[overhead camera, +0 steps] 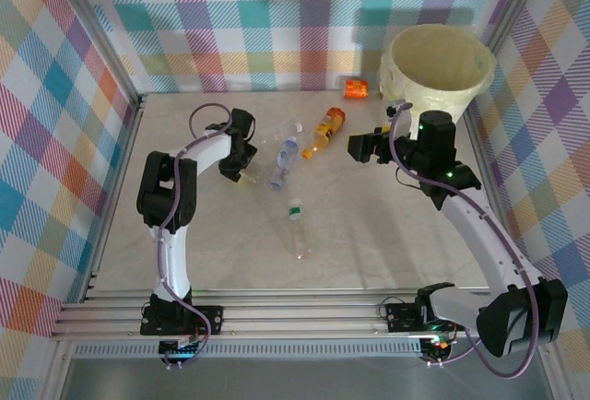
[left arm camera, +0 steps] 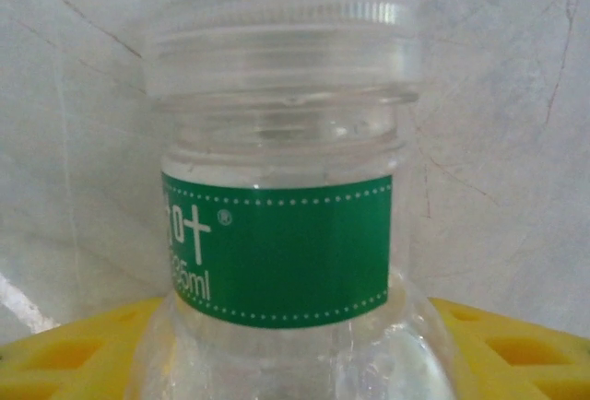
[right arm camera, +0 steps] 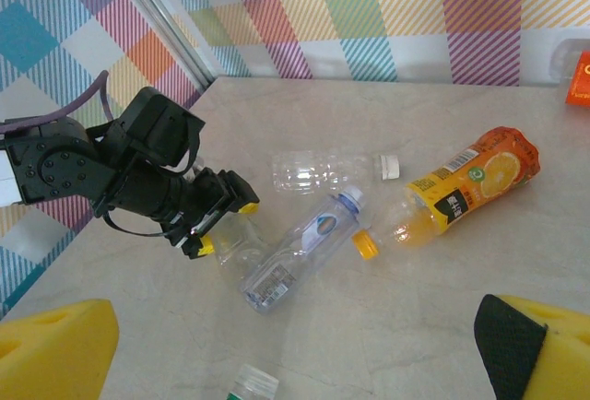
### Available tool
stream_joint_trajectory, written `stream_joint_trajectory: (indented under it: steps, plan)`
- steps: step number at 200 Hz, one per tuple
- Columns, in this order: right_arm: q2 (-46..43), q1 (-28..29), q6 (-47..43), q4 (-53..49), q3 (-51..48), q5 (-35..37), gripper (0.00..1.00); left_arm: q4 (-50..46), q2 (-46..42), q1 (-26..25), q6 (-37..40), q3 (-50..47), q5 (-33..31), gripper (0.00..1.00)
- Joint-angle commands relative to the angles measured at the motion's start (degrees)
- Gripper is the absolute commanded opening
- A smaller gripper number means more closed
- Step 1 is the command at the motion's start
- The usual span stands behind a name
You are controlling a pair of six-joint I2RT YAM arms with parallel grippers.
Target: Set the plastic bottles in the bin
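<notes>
Nearest me, well left of the bin [overhead camera: 431, 98], lies a green-capped bottle [overhead camera: 296, 220]. Further left of the bin, my left gripper [overhead camera: 241, 171] straddles a clear green-labelled bottle [left arm camera: 286, 243], yellow pads [left arm camera: 64, 354] either side; whether it is clamped I cannot tell. My right gripper [overhead camera: 359, 147] hangs wide open just before the bin. I judge this the pickup step: next I close the left gripper, then open it again, releasing the bottle on the table short of the bin.

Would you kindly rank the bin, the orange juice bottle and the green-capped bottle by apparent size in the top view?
1. bin, clearly largest.
2. orange juice bottle and green-capped bottle: look alike, left unranked.
</notes>
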Motion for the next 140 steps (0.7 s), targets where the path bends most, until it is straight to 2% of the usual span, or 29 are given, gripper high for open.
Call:
stream_joint_trajectory:
  steps: [1, 33, 65, 107, 140]
  plan:
    - [-0.94, 0.44, 0.06, 0.65, -0.85, -2.34, 1.0, 5.97, -2.27, 0.06, -0.3, -3.6, 1.73, 0.6]
    - [-0.35, 2.36, 3.25, 3.92, -1.91, -4.78, 1.0, 8.53, -6.95, 0.1, 1.71, -8.08, 0.57, 0.49]
    - [1.98, 5.88, 4.95, 5.04, -2.21, -2.25, 1.0, 10.14, -12.68, -0.11, 4.76, -12.31, -0.79, 0.43]
    - [5.88, 12.45, 13.54, 14.58, -5.82, 1.83, 1.0, 12.01, -20.71, -1.59, 8.98, -15.86, -0.85, 0.4]
    - [9.68, 16.37, 18.52, 22.3, -7.99, 5.45, 1.0, 11.62, -25.42, -5.24, 11.25, -15.61, -0.65, 0.38]
